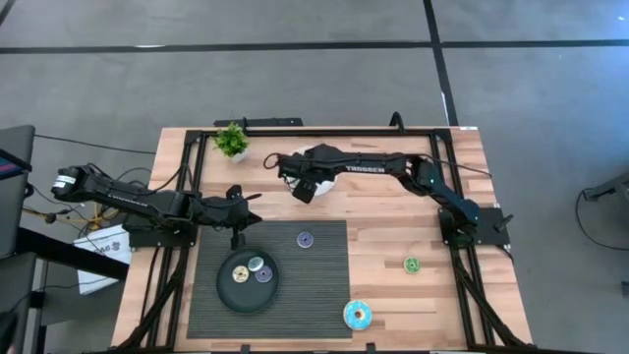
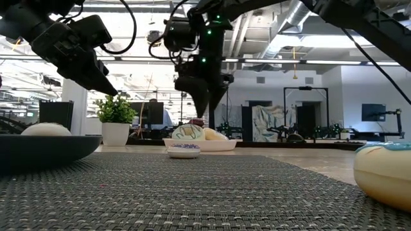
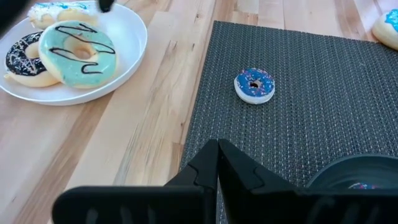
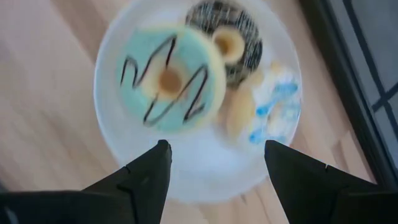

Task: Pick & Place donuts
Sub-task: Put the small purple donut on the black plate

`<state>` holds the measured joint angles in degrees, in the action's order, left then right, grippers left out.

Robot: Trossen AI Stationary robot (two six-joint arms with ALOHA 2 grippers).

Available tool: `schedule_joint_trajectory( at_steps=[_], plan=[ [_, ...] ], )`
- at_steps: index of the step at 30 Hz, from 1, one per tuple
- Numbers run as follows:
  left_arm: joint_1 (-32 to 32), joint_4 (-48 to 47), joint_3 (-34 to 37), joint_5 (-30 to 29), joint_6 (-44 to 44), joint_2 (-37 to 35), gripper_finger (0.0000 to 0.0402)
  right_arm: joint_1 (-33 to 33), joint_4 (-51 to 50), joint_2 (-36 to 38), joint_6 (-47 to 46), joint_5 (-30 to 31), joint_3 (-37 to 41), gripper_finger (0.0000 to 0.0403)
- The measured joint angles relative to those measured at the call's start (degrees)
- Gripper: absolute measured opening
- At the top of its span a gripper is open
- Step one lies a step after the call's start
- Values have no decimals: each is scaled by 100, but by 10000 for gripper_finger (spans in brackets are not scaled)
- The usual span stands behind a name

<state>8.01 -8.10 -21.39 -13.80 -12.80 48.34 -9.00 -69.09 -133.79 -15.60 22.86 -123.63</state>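
Note:
A white plate (image 4: 124, 146) at the table's far middle holds a mint-green donut with dark drizzle (image 4: 168, 78), a chocolate donut (image 4: 227, 37) and a white donut with blue icing (image 4: 270, 106). My right gripper (image 4: 216, 145) hangs open just above this plate (image 2: 199, 144), fingers pointing down, with nothing between them. A small purple donut (image 3: 254, 85) lies flat on the dark mat (image 3: 323, 112). A small green donut (image 1: 411, 264) and a larger blue donut (image 1: 357, 315) lie nearer the front. My left gripper (image 3: 217, 149) waits shut over the mat's far left corner.
A black round dish (image 1: 248, 275) with a few small donuts sits on the mat's near left. A potted plant (image 1: 232, 141) stands at the far left. A black frame runs along the table's edges (image 1: 197, 177). Bare wood lies right of the mat (image 1: 393, 226).

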Motion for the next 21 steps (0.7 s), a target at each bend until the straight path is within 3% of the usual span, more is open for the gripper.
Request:
schedule_joint_trajectory(
  at_steps=[5,13,16,21],
  plan=[
    [0,2,0,0,28,0,2,246,-384,76,-74,25,32,231],
    [0,4,0,0,26,-2,2,889,-1034,409,-257,489,207,156],
    [0,16,0,0,26,-2,2,1129,-872,801,-447,530,765,129],
    [-2,169,0,115,28,-2,2,1437,-141,1790,-1028,559,2389,89]
  ],
)
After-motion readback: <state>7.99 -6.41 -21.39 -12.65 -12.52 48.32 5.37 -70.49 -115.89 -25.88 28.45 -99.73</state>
